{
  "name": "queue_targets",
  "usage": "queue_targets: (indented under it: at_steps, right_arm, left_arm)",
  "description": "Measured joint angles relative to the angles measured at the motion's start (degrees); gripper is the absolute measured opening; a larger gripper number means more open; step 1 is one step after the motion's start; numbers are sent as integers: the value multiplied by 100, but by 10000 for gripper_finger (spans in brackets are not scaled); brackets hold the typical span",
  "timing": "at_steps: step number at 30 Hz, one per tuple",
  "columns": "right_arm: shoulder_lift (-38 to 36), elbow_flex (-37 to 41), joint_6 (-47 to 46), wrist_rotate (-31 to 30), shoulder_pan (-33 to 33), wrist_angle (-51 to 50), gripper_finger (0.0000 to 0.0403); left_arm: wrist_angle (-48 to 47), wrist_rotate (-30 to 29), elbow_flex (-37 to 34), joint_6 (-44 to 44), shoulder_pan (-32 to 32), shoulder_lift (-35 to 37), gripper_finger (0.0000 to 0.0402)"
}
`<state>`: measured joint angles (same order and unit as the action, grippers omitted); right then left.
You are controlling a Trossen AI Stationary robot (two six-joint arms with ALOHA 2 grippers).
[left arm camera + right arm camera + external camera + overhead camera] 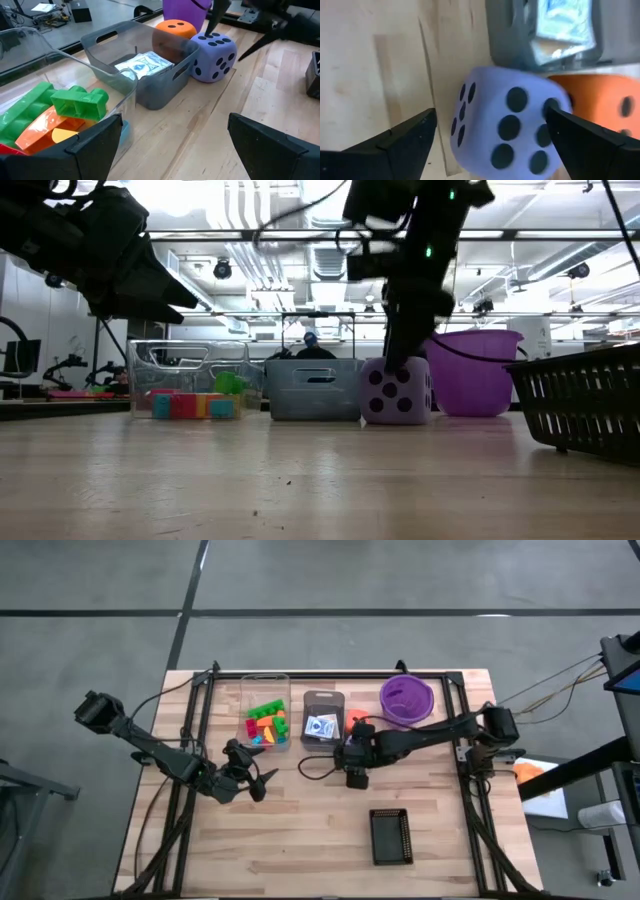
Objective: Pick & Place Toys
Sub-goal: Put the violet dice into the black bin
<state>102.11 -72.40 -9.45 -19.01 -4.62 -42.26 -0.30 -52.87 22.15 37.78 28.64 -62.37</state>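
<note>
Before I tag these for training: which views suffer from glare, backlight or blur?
Low view: bright ceiling lights backlight the arms into silhouettes above the purple die. Right wrist view: that die and the card pack are soft, too close to focus. High and left wrist views look evenly lit.

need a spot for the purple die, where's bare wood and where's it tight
Bare table: the front stretch between the left gripper and the black bin. Tight at the back: clear bin, grey bin, orange die, purple die and purple bowl sit close, right gripper over the purple die.
</note>
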Motion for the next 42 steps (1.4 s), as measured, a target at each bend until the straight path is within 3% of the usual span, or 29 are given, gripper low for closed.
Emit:
queue_targets:
  at_steps: [11,15,22,32,38,42]
  right_arm:
    - [577,10,-659,-1031,-287,-157,350]
    - [596,15,-878,-1103,-460,-317,277]
    - [609,20,-1027,-1079,-627,-670,91]
    - [418,-129,-1047,-994,-754,-1390,82]
    - [-244,-109,-1015,-576,-767,-1362,40]
    - [-773,-112,-940,-493,-765,-1338,39]
  left_arm:
    - [-2,-1,0,0,0,0,367]
    - [10,0,0,0,0,0,367]
    - [2,1,0,0,0,0,367]
    - [2,0,0,0,0,0,367]
    - [5,1,0,0,0,0,367]
    - [2,1,0,0,0,0,367]
